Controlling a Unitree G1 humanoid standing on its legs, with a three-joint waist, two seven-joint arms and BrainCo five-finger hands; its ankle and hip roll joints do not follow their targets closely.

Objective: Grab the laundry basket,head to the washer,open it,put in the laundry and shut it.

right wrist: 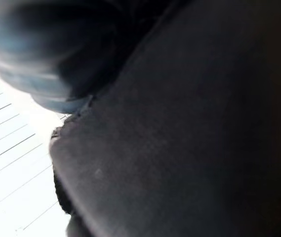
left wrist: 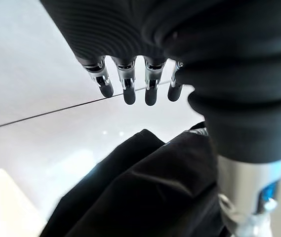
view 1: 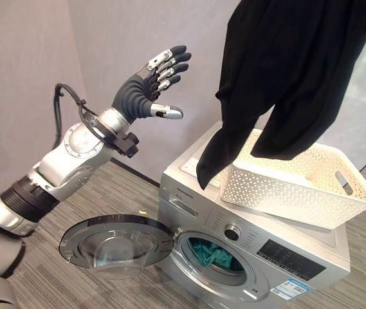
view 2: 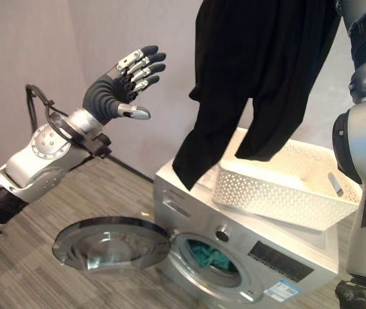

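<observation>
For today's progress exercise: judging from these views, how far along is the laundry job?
Done: the white basket sits on the washer, its door is open, and a teal item lies in the drum. In hand: a black garment hangs above the basket; the left hand is raised, open. Left: loading it and shutting the door.

Matt black cloth [view 1: 285, 71]; perforated white plastic basket [view 1: 298, 187].

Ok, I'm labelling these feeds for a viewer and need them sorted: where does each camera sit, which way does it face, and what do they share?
Left eye: on the head, looking down at the washer with open door, basket on top; raised open left hand.
Right eye: same scene from slightly right; adds the right arm.
Left wrist: along the left hand's fingers toward the black garment.
Right wrist: pressed close against the black garment.
Shared: the black garment appears in all four.
</observation>
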